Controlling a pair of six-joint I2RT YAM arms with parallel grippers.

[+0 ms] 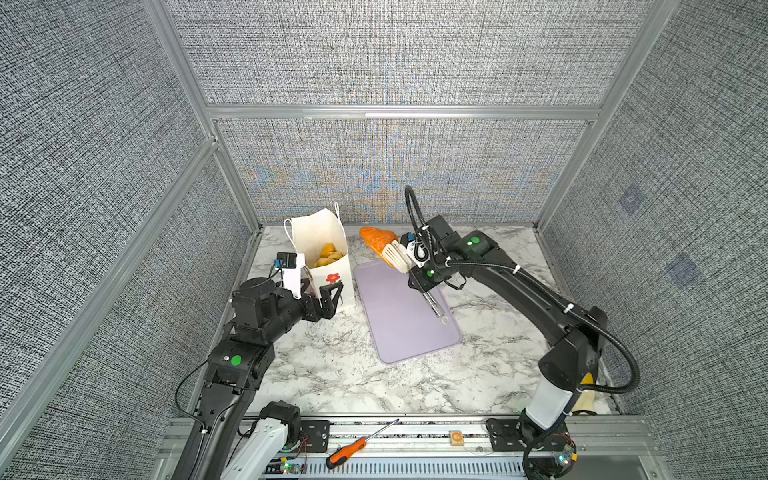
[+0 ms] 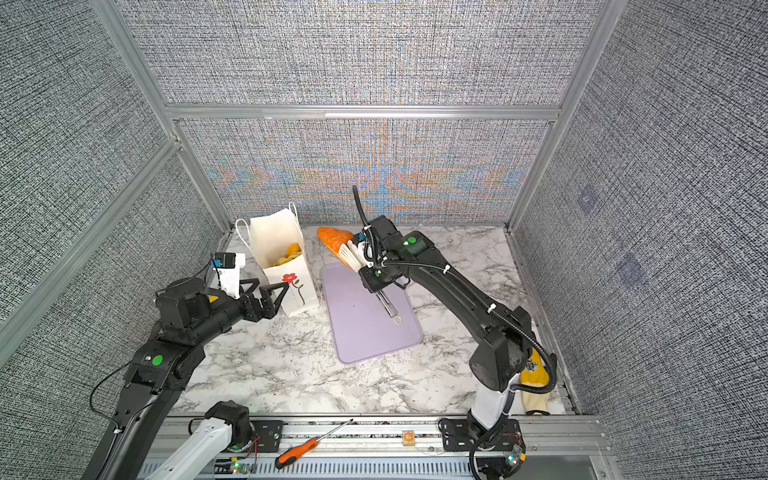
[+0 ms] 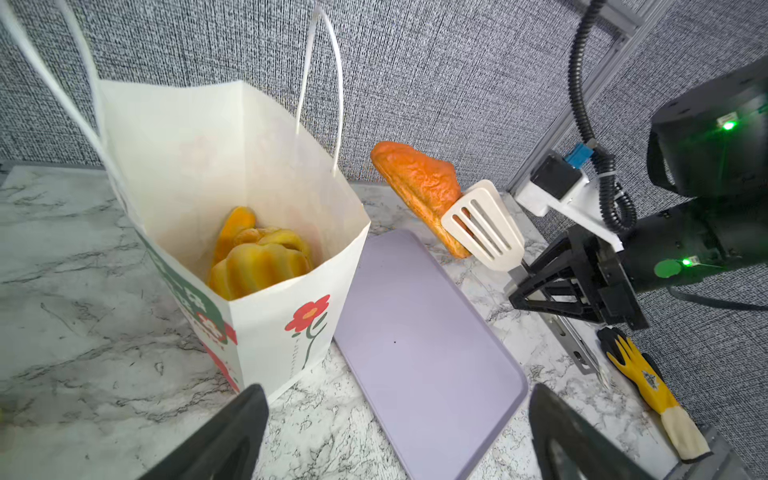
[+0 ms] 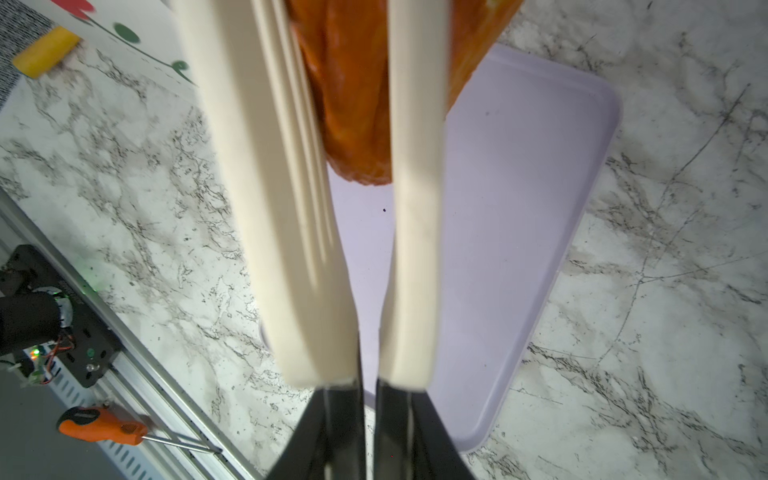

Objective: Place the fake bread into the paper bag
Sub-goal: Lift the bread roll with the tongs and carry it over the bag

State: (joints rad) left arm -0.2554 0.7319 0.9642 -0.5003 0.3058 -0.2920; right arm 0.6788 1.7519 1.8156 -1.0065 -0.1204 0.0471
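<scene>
The white paper bag (image 1: 320, 228) (image 2: 276, 237) (image 3: 187, 145) stands open at the back left, with golden fake bread (image 1: 328, 255) (image 2: 289, 255) (image 3: 257, 262) inside. My right gripper (image 1: 419, 279) (image 2: 374, 279) (image 3: 540, 282) (image 4: 370, 395) is shut on the handles of cream slotted tongs (image 1: 397, 255) (image 2: 353, 255) (image 3: 484, 226) (image 4: 291, 208). The tongs pinch a reddish-orange croissant (image 1: 376, 239) (image 2: 332, 239) (image 3: 419, 183) (image 4: 349, 104) in the air, right of the bag's mouth. My left gripper (image 1: 324, 287) (image 2: 266, 286) (image 3: 395, 395) is open and empty high in front of the bag.
A lilac tray (image 1: 407, 332) (image 2: 365, 332) (image 3: 415, 353) (image 4: 519, 208) lies on the marble table right of the bag, under the tongs. A yellow glove (image 2: 534, 374) (image 3: 648, 382) lies by the right arm's base. An orange screwdriver (image 1: 347, 453) (image 4: 102, 426) rests on the front rail.
</scene>
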